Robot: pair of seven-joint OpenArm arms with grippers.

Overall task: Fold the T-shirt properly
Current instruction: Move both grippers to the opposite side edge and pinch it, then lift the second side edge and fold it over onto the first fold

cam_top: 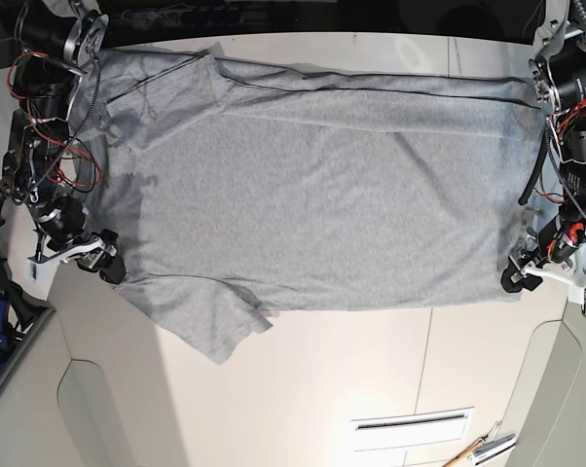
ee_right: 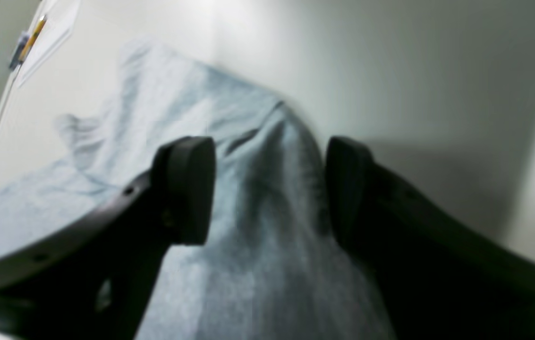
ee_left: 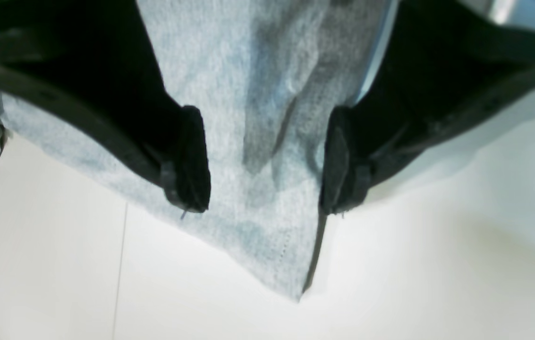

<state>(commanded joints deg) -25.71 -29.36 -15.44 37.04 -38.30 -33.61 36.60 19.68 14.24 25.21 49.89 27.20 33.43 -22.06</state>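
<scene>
The light grey T-shirt (cam_top: 312, 195) lies spread flat across the white table (cam_top: 322, 389), plain side up, with the sleeves at the left and the hem at the right. In the base view my right gripper (cam_top: 103, 255) sits at the shirt's left edge, just above the near sleeve (cam_top: 215, 326). My left gripper (cam_top: 517, 277) is at the near hem corner. In the left wrist view the left gripper (ee_left: 267, 165) is open, with a pointed corner of the T-shirt (ee_left: 267, 226) between its fingers. The right gripper (ee_right: 267, 189) stands open astride a raised ridge of the T-shirt (ee_right: 267, 212).
A sheet of paper with a pencil (cam_top: 478, 452) lies at the table's near right edge, also seen as the pencil (ee_right: 31, 38) in the right wrist view. A white slotted strip (cam_top: 410, 423) is set into the tabletop. Both arms' bodies and cables flank the table.
</scene>
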